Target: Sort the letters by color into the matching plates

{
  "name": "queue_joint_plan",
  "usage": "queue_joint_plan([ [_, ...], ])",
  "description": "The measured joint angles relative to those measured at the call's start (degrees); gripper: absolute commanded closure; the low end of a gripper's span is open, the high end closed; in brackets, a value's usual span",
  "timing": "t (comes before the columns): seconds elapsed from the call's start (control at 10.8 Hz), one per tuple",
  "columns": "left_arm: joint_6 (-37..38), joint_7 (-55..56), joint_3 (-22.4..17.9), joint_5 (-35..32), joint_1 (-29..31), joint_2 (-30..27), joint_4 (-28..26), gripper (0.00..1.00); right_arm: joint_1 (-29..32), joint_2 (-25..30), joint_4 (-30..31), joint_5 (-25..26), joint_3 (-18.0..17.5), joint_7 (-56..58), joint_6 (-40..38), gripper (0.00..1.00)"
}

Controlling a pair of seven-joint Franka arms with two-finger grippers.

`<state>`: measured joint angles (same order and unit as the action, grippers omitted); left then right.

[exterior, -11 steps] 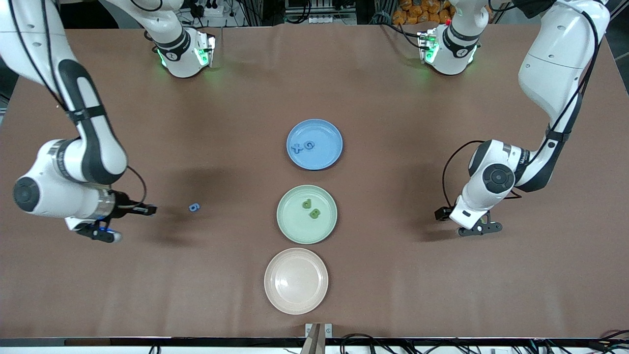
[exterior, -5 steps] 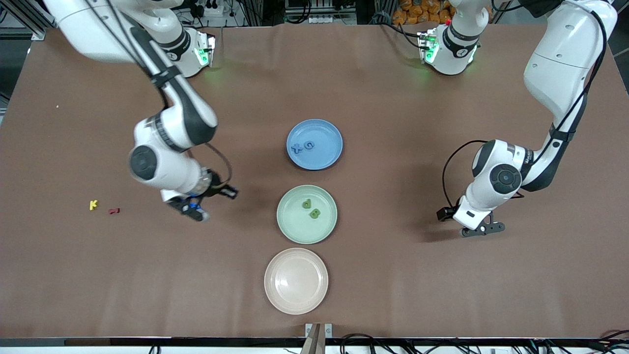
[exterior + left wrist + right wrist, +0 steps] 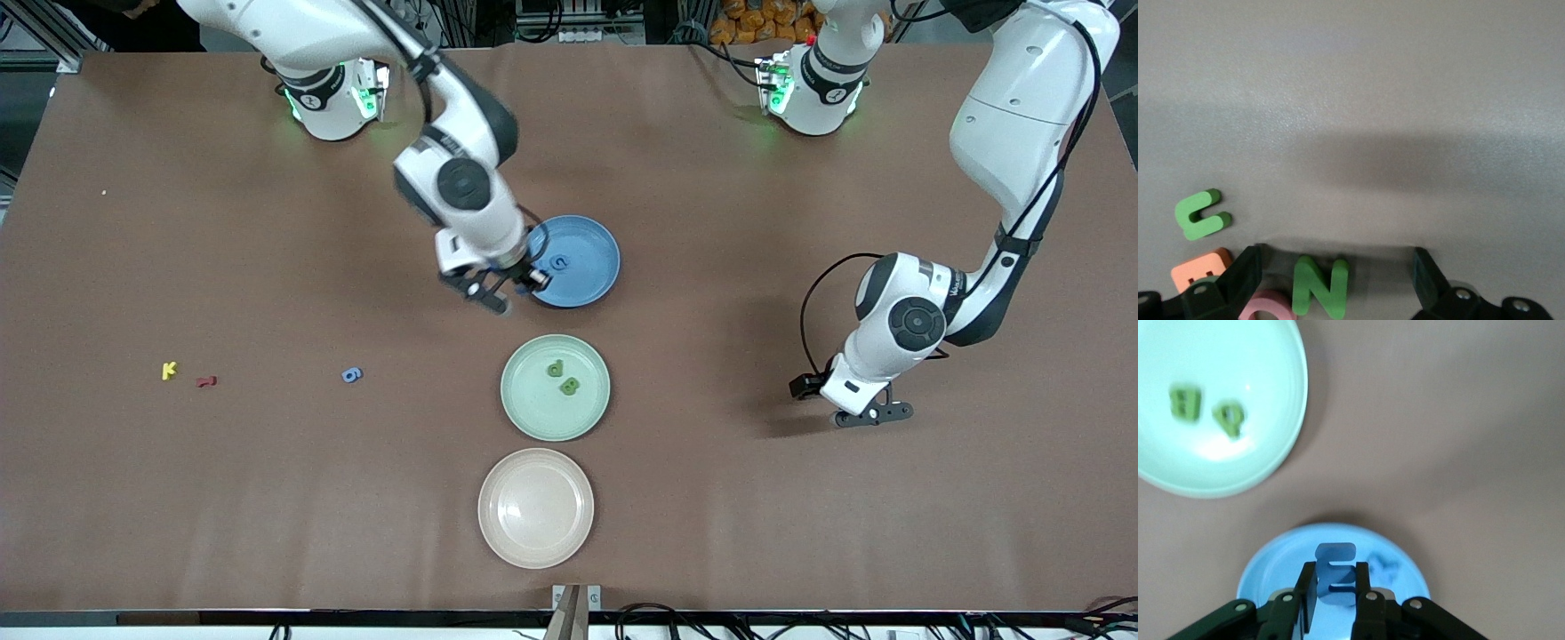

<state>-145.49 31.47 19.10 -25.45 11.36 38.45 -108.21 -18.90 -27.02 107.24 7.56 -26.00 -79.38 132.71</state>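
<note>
1. The right gripper [image 3: 520, 283] is up over the edge of the blue plate [image 3: 587, 280]. Its fingers are pinched on a blue letter [image 3: 1337, 583].
2. The blue plate has two more blue letters in it, one of them a small round one [image 3: 558, 262].
3. The green plate [image 3: 533, 418] sits nearer the front camera than the blue plate. Two green letters [image 3: 563, 377] lie in it.
4. A cream plate [image 3: 498, 533] sits nearest the front camera.
5. A blue number [image 3: 352, 374], a red letter [image 3: 206, 381] and a yellow letter [image 3: 169, 370] lie on the table [image 3: 267, 498] toward the right arm's end.
6. The left gripper [image 3: 867, 416] waits low over the table at the left arm's end, fingers spread wide. A green N [image 3: 1319, 285] lies between them, and a green C [image 3: 1201, 214], an orange letter [image 3: 1199, 269] and a pink letter [image 3: 1268, 307] lie close by.
</note>
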Motion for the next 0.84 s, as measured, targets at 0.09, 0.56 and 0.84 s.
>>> queue_joint_plan([
  [0.09,0.0,0.0,0.03,0.0,0.01,0.04,-0.12,0.0,-3.4,-0.18,0.38,2.05,0.03,-5.03,0.25,1.0],
  [0.56,0.23,-0.19,0.09,0.0,0.09,-0.17,-0.45,1.0,-8.93,-1.51,0.68,4.89,0.44,-12.2,0.6,0.0],
  [0.84,0.24,-0.88,0.09,0.01,0.32,-0.29,-0.62,1.0,-7.29,-1.47,0.46,4.92,0.84,-12.12,1.01,0.0],
])
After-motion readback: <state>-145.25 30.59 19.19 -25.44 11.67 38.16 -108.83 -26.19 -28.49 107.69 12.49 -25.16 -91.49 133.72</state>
